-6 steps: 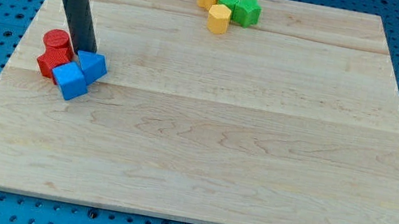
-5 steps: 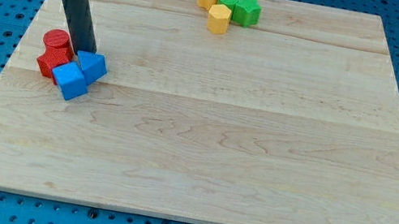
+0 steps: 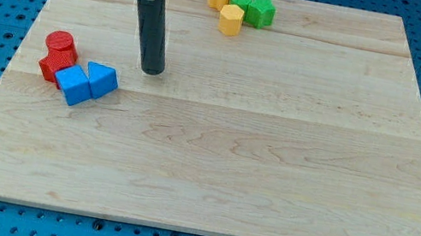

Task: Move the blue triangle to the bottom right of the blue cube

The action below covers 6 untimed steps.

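Blue triangle [image 3: 102, 80] touches our blue cube [image 3: 74, 84], lying apart from my tip [image 3: 151, 70], which touches nothing.

A single camera looked down at a steep angle from beyond the near edge of the wooden board [image 3: 270, 172], facing its far edge, close enough that the board nearly filled the view.
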Motion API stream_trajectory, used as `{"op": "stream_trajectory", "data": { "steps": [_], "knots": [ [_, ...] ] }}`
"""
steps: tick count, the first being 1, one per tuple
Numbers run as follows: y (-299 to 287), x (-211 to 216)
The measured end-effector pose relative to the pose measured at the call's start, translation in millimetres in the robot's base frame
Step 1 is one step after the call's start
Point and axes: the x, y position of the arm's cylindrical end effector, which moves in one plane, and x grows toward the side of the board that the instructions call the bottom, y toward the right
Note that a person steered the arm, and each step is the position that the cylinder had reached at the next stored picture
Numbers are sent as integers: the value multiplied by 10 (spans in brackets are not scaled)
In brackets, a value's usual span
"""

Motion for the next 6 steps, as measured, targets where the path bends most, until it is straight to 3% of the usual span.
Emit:
{"op": "stream_trajectory", "data": {
  "steps": [1,2,6],
  "knots": [
    [-9,0],
    [-579,0],
    [-537,425]
  ]
}}
